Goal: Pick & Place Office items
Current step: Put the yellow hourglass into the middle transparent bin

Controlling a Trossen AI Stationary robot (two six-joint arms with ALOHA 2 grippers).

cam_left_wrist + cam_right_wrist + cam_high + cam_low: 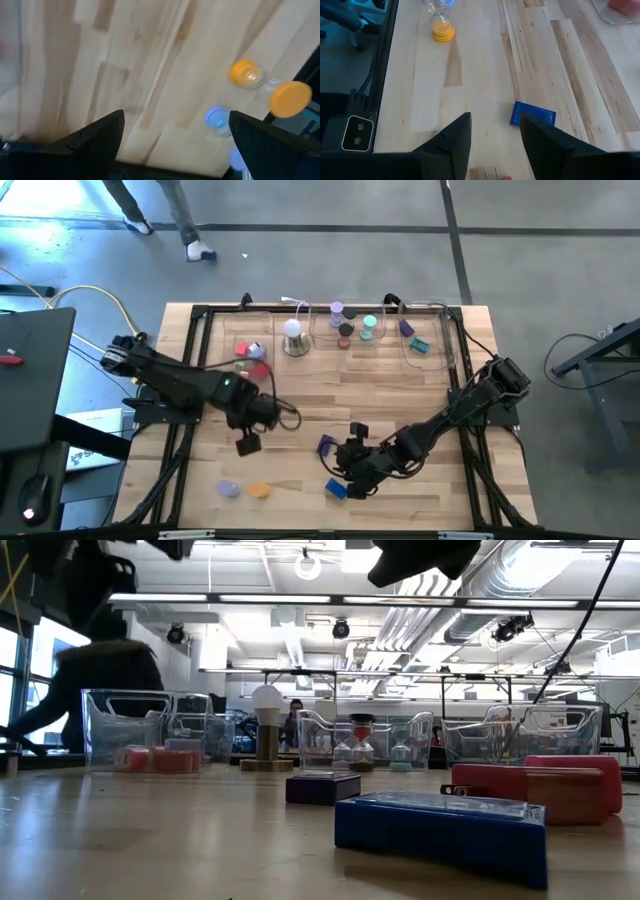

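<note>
Both grippers hover over the table's near half and touch nothing. My left gripper (248,442) (176,115) is open above bare wood; toward the near edge lie an orange sand timer and a lilac sand timer on their sides. My right gripper (350,470) (495,115) is open, slanting down over a blue block (532,114) (335,488) (440,825) that lies flat just beyond its fingertips. A purple block (325,445) (322,787) lies flat beside it. A red block (540,785) shows in the low view.
Clear trays (425,340) line the far edge, holding red and pink blocks (250,352) and several sand timers. A white dome on a metal base (293,335) stands between them. A black frame (190,360) rims the table. A person's legs (170,215) show beyond the far edge.
</note>
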